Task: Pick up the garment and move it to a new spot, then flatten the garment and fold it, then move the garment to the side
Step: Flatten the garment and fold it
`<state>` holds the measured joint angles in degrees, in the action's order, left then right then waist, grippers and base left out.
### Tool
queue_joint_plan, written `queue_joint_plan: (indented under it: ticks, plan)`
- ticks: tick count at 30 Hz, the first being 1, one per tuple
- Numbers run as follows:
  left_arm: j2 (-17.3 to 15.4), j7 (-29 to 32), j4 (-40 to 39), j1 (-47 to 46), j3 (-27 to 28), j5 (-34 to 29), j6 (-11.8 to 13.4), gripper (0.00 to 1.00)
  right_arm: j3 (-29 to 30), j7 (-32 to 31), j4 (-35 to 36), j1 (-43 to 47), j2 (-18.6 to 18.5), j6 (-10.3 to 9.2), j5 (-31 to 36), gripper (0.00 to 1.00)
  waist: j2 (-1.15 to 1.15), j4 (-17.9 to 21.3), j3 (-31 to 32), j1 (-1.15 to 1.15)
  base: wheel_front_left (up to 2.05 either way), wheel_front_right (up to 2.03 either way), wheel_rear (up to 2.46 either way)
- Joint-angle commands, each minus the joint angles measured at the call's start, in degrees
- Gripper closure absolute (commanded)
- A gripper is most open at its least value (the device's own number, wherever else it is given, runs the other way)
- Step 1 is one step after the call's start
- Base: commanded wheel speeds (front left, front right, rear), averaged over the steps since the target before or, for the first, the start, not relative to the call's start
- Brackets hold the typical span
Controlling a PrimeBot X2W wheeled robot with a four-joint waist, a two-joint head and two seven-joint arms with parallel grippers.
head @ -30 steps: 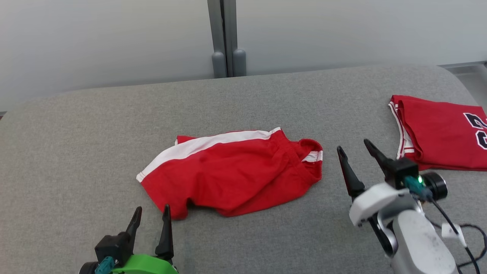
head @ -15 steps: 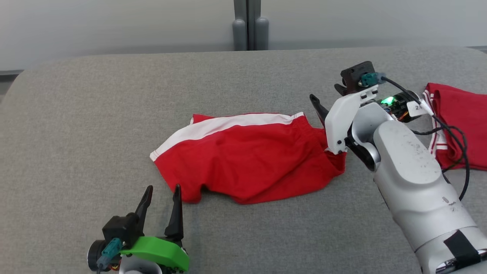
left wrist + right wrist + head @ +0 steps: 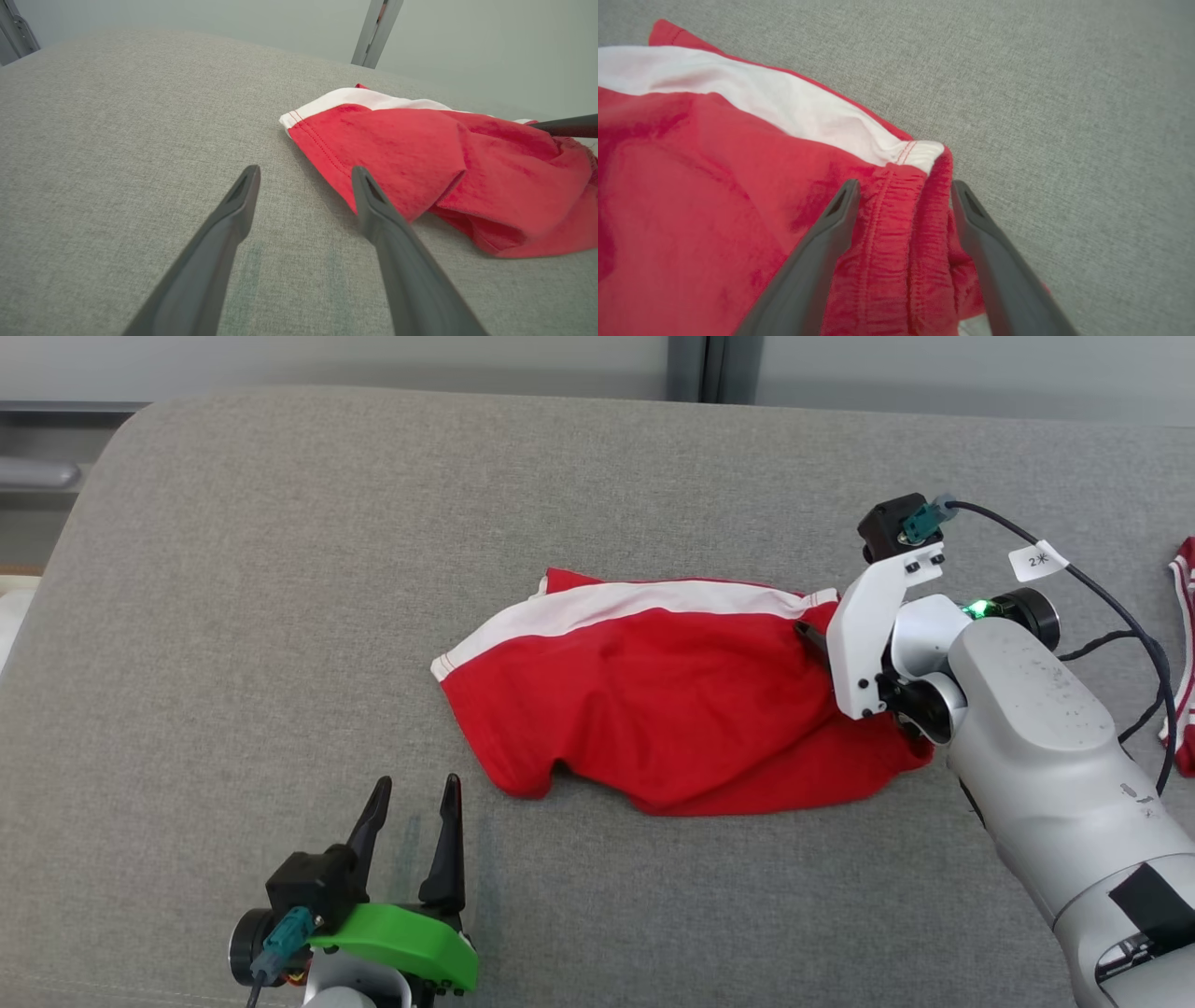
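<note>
Red garment (image 3: 672,709), shorts with a white side stripe (image 3: 653,602), lies loosely crumpled near the middle of the grey padded surface (image 3: 280,569). The stripe runs along its far edge. The leg hem points left and the gathered waistband (image 3: 896,224) is at the right end. The near edge is uneven, with a fold tucked under at the near-left corner. Left gripper (image 3: 417,782) is at the near left, over bare grey fabric. Its jaws are spread wide with nothing between them, and the fingers point away toward the far side. In the left wrist view its right finger (image 3: 373,205) overlaps the garment's near-left corner, but the head view shows the tips just short of the cloth, so contact cannot be confirmed. A green cover (image 3: 401,947) sits on that wrist. Right gripper (image 3: 906,184) is at the garment's right end, tilted down into the cloth. Its jaws are wide and straddle the bunched elastic waistband, one finger on the red body fabric and the other at the outer edge beside the grey surface. The fabric sits between the fingers but is not pinched flat. A black cable (image 3: 1111,607) with a white tag (image 3: 1038,560) loops off the right wrist. A second red item with white trim (image 3: 1184,663) lies at the far right edge, well apart from the shorts.
</note>
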<state>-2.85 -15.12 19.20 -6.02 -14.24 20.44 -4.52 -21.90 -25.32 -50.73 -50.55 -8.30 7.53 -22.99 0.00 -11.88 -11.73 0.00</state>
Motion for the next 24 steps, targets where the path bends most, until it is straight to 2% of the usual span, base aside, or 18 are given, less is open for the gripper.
queue_joint_plan:
  ticks: [1, 10, 11, 14, 18, 20, 24]
  plan:
    - [-0.1, 0.0, 0.0, -0.7, -0.1, -0.2, 0.2, 0.00, -0.2, 0.1, -0.5, -0.7, -0.6, -0.10, -1.2, 0.00, 0.00, -1.0, -0.9, 0.00, 0.00, 0.00, 0.00]
    - [-0.1, 0.0, -0.3, -1.3, -0.9, -0.3, 0.3, 0.00, -0.2, 2.9, -3.1, -2.4, -1.0, -0.10, -5.0, 0.00, 0.00, -2.2, -2.0, 0.00, 0.00, 0.00, 0.00]
    - [-0.1, 0.0, -0.3, -1.4, -1.0, -0.3, 0.3, 0.00, -0.3, 3.3, -3.4, -2.6, -1.2, -0.10, -5.0, 0.09, 0.00, -2.3, -2.1, 0.00, 0.00, 0.00, 0.00]
    - [-0.1, 0.0, -0.4, -1.7, -1.0, -0.3, 0.3, 0.00, -0.3, 5.1, -4.7, -3.6, -1.3, -0.10, -4.9, 0.54, 0.00, -2.5, -2.5, 0.00, 0.00, 0.00, 0.00]
    - [-0.1, 0.0, -0.3, -2.8, -1.0, 0.2, -0.2, 0.00, -1.0, 6.9, -5.9, -4.6, -0.9, -0.10, -5.2, 0.80, 0.00, -2.4, -2.8, 0.00, 0.00, 0.00, 0.00]
    - [-0.1, 0.0, 0.5, -4.0, -1.2, 0.0, -0.7, 0.00, -1.6, 8.2, -6.1, -4.9, -0.9, -0.10, -5.3, 1.00, 0.00, -2.2, -2.9, 0.00, 0.00, 0.00, 0.00]
    - [-0.3, 0.0, 3.4, -8.5, -1.4, -0.1, -1.6, 0.00, -3.0, 10.8, -5.6, -5.3, -0.7, -0.10, -5.9, 1.00, 0.00, -1.1, -3.0, 0.00, 0.00, 0.00, 0.00]
